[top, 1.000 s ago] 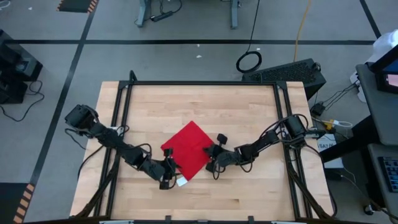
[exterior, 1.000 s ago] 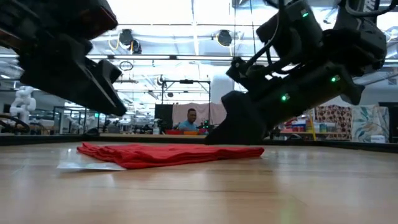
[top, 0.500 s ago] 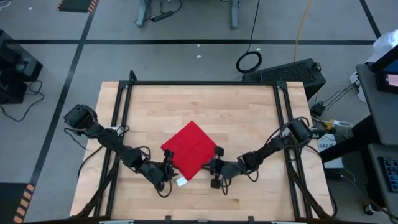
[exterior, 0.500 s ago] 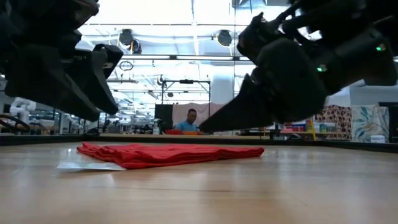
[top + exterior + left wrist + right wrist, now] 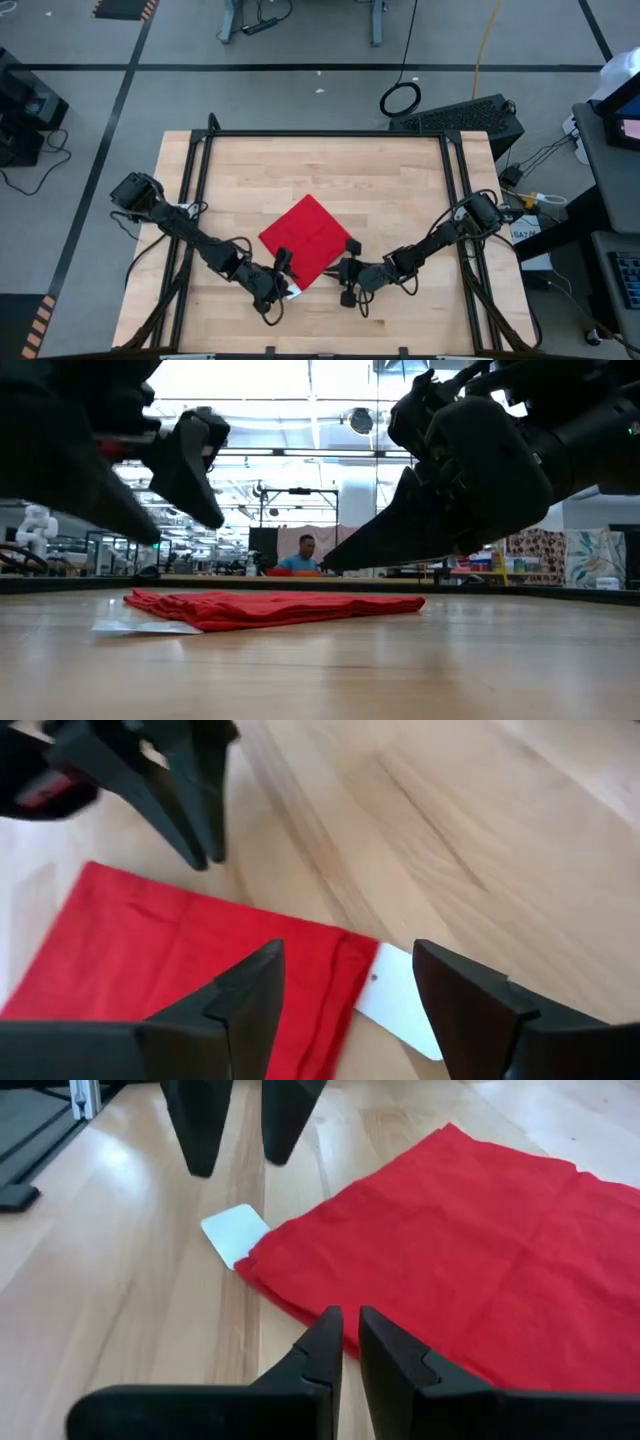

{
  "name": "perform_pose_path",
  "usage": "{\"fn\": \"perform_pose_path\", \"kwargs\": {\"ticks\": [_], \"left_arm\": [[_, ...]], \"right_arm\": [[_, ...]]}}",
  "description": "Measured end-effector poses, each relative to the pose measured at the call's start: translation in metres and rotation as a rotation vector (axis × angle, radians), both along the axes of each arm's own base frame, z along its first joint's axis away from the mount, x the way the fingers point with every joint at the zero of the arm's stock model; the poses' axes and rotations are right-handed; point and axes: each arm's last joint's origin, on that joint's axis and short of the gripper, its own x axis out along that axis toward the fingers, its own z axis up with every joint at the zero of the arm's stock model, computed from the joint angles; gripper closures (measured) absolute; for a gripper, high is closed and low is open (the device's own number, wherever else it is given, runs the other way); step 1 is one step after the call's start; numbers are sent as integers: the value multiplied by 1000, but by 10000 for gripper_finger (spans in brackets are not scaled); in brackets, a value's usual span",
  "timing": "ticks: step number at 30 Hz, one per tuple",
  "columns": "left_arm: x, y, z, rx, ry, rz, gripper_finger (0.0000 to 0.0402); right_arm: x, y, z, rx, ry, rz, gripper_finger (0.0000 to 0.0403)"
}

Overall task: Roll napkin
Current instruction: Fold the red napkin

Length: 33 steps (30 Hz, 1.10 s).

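Observation:
The red napkin lies flat on the wooden table, set corner-wise, with its small white tag at its near corner. My left gripper is open and hovers at that corner. In the left wrist view the tag and the napkin's corner show between its fingers, which touch nothing. My right gripper is shut and hovers just off the napkin's near right edge, pointing toward the table's left. In the low view both stand above the napkin.
Bare wood lies all around the napkin. A black frame runs along the table's far edge and sides. The two grippers face each other closely over the near corner. A person shows in the room far behind.
My right gripper has drawn off the napkin's right corner toward the table's near edge and risen from the surface. My left gripper has shifted a little toward the table's right, to the tag corner. The napkin has stayed where it was.

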Motion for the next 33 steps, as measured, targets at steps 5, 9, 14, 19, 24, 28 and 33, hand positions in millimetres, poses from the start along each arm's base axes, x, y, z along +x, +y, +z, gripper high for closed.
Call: {"fn": "perform_pose_path", "kwargs": {"ticks": [5, 9, 14, 19, 24, 28, 33], "left_arm": [[2, -1, -9, -14, 20, 54, 173], [3, -5, -6, -69, -15, 85, 178], [-4, -16, -15, 78, -37, 57, 187], [-2, -15, -22, 170, -45, 34, 186], [3, -7, -26, 193, -34, 37, 186], [5, -5, -26, 183, -19, -1, 186], [4, -6, -26, 188, -8, -56, 186]], "right_arm": [[-3, -2, -4, -54, 56, -30, 373], [-7, -5, -2, -51, 91, -96, 373], [-7, -3, 2, -25, 64, -84, 369], [-8, 3, 2, 39, 66, -63, 353], [-10, 6, 2, 70, 65, -62, 333], [-10, 7, 3, 72, 63, -60, 323], [-8, 7, 6, 85, 28, -58, 320]]}}
